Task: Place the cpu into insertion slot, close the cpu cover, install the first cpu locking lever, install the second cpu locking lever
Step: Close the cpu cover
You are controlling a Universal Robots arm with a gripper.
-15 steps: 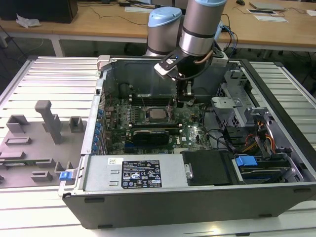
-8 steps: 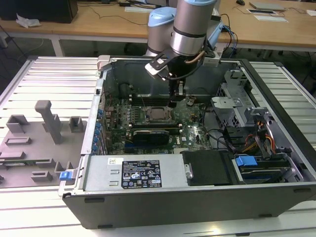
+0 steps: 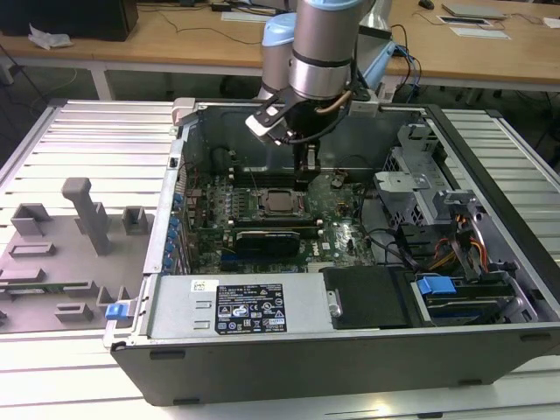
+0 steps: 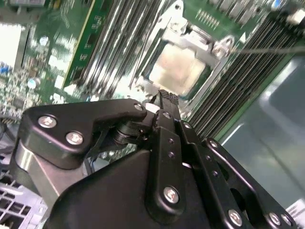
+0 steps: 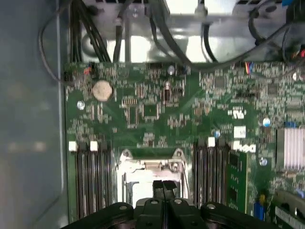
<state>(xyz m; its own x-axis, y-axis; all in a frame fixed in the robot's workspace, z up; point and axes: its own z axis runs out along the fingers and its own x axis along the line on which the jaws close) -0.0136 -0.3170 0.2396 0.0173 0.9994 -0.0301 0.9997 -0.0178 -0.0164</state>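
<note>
Near the centre of the exterior view, inside the open computer case (image 3: 350,367), the cpu (image 3: 282,202) sits in the insertion slot (image 3: 261,203), with the cpu cover (image 4: 213,53) framing it. The gripper (image 3: 306,178) hangs just above the slot's upper right corner, its fingers clenched together.

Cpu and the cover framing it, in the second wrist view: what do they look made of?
The cpu top looks like bare metal, matte silver-grey with a soft glare. The cpu cover framing it looks like thin sheet metal, shinier, with bright glints along its edges. This is judged from the look alone, so it is not certain.
</note>
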